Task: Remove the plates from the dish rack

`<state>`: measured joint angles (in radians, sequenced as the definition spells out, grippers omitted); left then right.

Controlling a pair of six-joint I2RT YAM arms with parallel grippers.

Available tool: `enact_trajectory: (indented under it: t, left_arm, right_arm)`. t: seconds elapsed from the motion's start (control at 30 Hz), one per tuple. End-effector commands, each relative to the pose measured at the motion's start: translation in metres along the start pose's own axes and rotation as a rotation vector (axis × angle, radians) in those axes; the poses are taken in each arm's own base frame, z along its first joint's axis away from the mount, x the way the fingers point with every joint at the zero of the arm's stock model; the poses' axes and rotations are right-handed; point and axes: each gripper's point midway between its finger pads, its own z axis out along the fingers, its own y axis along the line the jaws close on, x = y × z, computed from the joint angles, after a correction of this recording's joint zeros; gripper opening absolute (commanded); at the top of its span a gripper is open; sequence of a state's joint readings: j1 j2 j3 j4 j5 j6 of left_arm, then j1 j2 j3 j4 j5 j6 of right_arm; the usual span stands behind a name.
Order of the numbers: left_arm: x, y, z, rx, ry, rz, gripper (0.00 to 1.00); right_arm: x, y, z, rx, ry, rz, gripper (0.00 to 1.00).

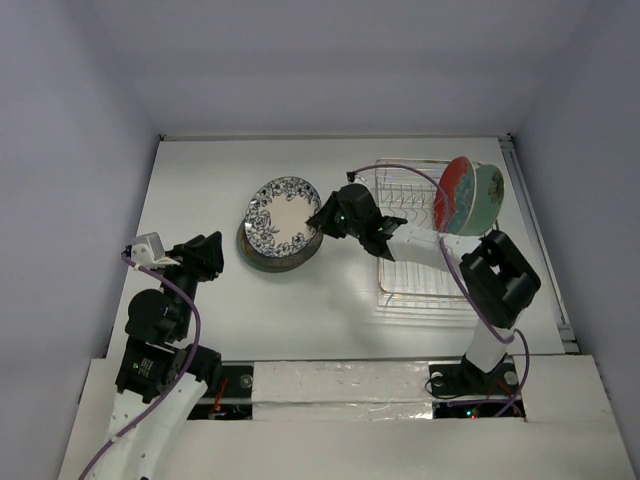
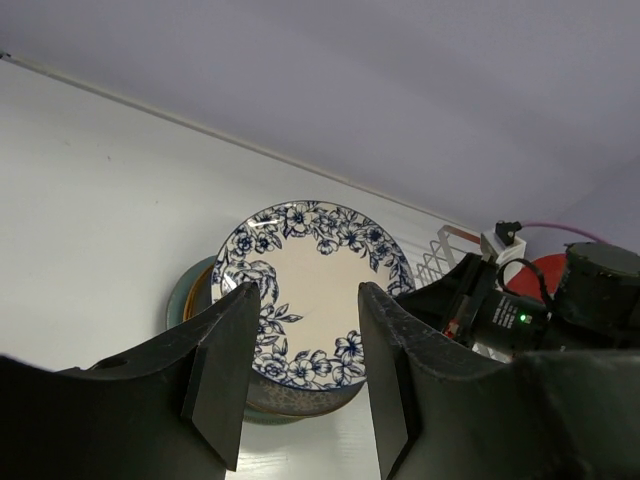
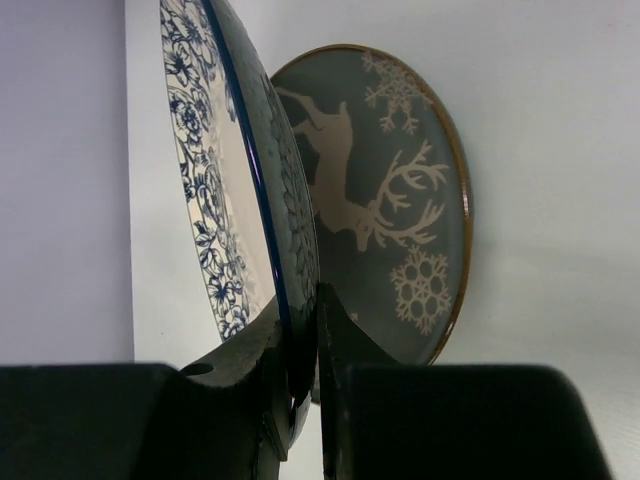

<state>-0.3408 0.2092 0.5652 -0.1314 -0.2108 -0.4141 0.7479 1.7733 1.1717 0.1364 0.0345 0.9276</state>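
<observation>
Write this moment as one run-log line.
right tool: shut on floral plate, tilted over deer plate | left tool: open | rack: red plate, mint plate

A white surface spreads ahead of both hands, with a soft sheen on the near side of the right hand. Plain pale lilac-grey walls close it in: the back wall well beyond the hands, the left wall outboard of the left hand, and the right wall opposite. A thin metal strip edges the surface there. Behind the hands a silvery taped band lines the near edge. The light is even.
</observation>
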Motion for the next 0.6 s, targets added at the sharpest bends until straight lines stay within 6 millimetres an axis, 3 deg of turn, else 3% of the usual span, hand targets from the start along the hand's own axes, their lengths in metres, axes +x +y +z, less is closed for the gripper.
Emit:
enact_trajectory:
  t: [0.0, 0.3, 0.4, 0.43, 0.57]
  left_arm:
    - [-0.010, -0.008, 0.000, 0.031, -0.039, -0.012, 0.41]
    - [-0.011, -0.008, 0.000, 0.033, -0.044, -0.013, 0.41]
    - [-0.012, -0.008, -0.001, 0.035, -0.048, -0.014, 0.41]
    - [-0.012, -0.008, -0.001, 0.036, -0.049, -0.015, 0.41]
    - [-0.014, -0.009, -0.003, 0.040, -0.056, -0.017, 0.41]
  right_arm:
    - [-0.036, 0.064, -0.010, -0.234, -0.137, 0.099, 0.02]
    - [-0.011, 0.031, 0.006, -0.155, -0.080, 0.116, 0.11]
    - [0.001, 0.024, 0.005, -0.128, -0.045, 0.093, 0.25]
    - [0.003, 0.021, 0.004, -0.117, -0.036, 0.073, 0.37]
    - [0.014, -0.004, -0.004, 0.002, 0.022, -0.025, 0.67]
